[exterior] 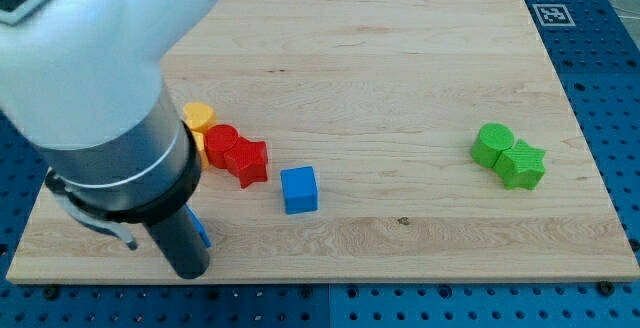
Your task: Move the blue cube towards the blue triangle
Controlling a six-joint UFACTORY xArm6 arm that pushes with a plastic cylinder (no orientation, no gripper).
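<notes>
Pale wooden board (pixel 400 58) on blue pegboard (pixel 600 298). Blue cube (pixel 299 190) at lower centre-left, free-standing. My tip (pixel 192 268) sits well to its left near the bottom edge, touching a partly hidden blue piece (pixel 200 228), shape unclear. Red blocks (pixel 236 154) just upper-left of cube.

Counted eight blocks on one desk (pixel 420 58).

Tallied two blue: one blue cube (pixel 299 189) and one blue block (pixel 201 229), mostly hidden behind the arm, shape not made out.

Tallied two red: one red star (pixel 250 162) and one rounded red block (pixel 220 142).

Tallied two yellow: one yellow block (pixel 199 116) in plain sight and one yellow sliver (pixel 201 149), largely covered.

Tallied two green: one green star (pixel 523 165) and one rounded green block (pixel 491 142).

Counted one robot arm (pixel 90 68).

Noted one square printed marker (pixel 551 14) at the desk's corner.
</notes>
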